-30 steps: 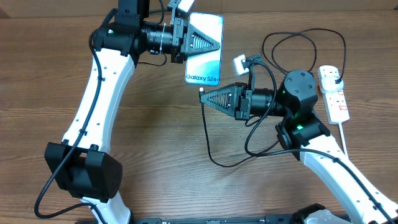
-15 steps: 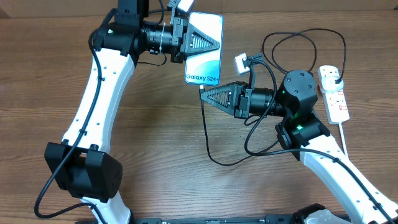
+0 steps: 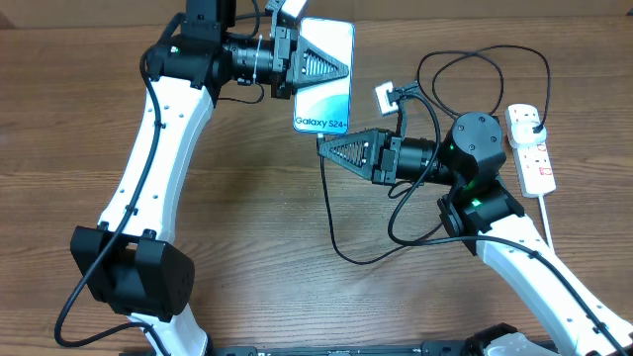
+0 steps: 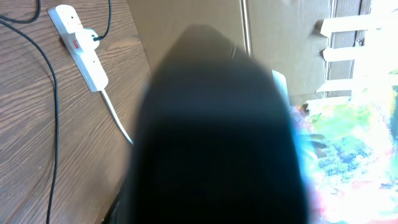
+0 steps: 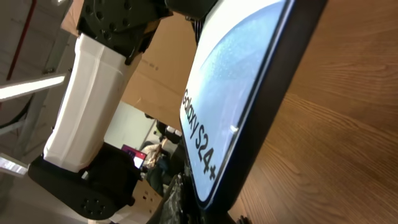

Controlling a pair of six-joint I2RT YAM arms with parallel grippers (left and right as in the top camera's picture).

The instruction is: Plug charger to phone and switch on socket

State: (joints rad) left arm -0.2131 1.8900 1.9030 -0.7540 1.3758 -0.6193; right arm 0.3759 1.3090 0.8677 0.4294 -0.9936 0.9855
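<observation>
At left of centre, the left gripper (image 3: 341, 69) is clamped on the phone (image 3: 326, 99), which it holds clear of the table (image 3: 247, 247) with the "Galaxy S24+" end facing the right gripper (image 3: 326, 147). That gripper pinches the connector tip of the charger (image 3: 326, 213) just beside the phone's lower edge; seating cannot be confirmed. At far right, the charger's white plug sits in the socket (image 3: 534, 163). Judged outstanding: insertion, then the switch.
</observation>
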